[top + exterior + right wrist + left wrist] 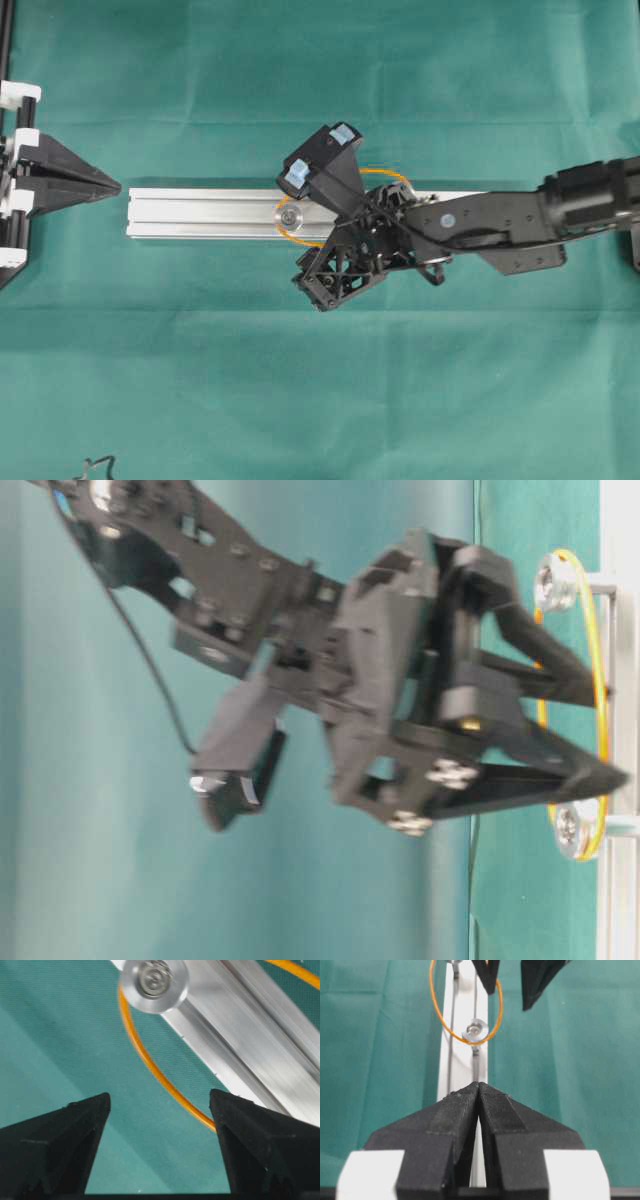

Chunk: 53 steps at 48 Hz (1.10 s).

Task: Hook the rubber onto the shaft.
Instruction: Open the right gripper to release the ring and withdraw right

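Note:
The orange rubber lies as a loop across the aluminium rail. Its left end curls round a silver round-headed shaft. In the table-level view the rubber spans two shafts. My right gripper hangs tilted over the rail just right of the left shaft, open, with nothing between its fingers. In the right wrist view the rubber runs from the shaft past my right gripper and behind one fingertip. My left gripper is shut and empty, off the rail's left end, facing the shaft.
Green cloth covers the table. The rail runs left to right across the middle, and its right end is hidden under my right arm. A small black item lies at the front left edge.

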Each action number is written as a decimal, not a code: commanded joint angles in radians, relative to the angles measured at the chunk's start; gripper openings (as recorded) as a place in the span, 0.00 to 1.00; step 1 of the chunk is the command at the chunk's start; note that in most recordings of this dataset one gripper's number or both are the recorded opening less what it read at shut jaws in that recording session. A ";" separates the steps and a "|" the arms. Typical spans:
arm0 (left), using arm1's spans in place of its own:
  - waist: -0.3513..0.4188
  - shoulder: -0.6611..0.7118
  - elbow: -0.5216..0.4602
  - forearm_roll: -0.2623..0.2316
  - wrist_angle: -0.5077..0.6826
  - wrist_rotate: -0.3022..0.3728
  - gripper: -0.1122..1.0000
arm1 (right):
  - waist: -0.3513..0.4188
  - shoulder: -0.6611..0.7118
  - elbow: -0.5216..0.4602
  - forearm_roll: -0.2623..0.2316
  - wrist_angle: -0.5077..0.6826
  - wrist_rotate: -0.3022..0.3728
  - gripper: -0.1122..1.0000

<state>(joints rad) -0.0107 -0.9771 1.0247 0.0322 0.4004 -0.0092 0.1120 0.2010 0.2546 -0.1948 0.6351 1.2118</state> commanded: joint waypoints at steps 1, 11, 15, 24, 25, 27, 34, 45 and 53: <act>-0.003 0.006 -0.029 0.002 -0.005 0.000 0.10 | 0.005 -0.063 -0.017 -0.002 0.014 -0.008 0.87; -0.003 0.006 -0.029 0.002 -0.005 0.000 0.10 | 0.003 -0.138 -0.017 -0.003 0.078 -0.058 0.87; -0.003 0.006 -0.029 0.002 -0.005 0.000 0.10 | 0.002 -0.167 -0.017 -0.003 0.097 -0.075 0.87; -0.003 0.006 -0.031 0.002 -0.005 0.000 0.10 | -0.003 -0.230 -0.017 -0.003 0.141 -0.104 0.87; -0.003 0.006 -0.029 0.003 -0.005 0.000 0.10 | -0.003 -0.236 -0.017 -0.003 0.144 -0.106 0.87; -0.003 0.006 -0.031 0.002 -0.005 0.000 0.10 | -0.003 -0.249 -0.017 -0.003 0.150 -0.110 0.87; -0.003 0.006 -0.029 0.002 -0.005 0.000 0.10 | -0.003 -0.278 -0.015 -0.003 0.176 -0.118 0.87; -0.002 0.006 -0.031 0.002 -0.005 0.000 0.10 | -0.005 -0.282 -0.012 -0.003 0.178 -0.123 0.87; -0.003 0.006 -0.029 0.002 -0.005 -0.002 0.10 | -0.003 -0.282 -0.011 -0.003 0.178 -0.138 0.87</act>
<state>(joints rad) -0.0107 -0.9771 1.0262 0.0322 0.4004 -0.0092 0.1089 -0.0522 0.2546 -0.1963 0.8161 1.0845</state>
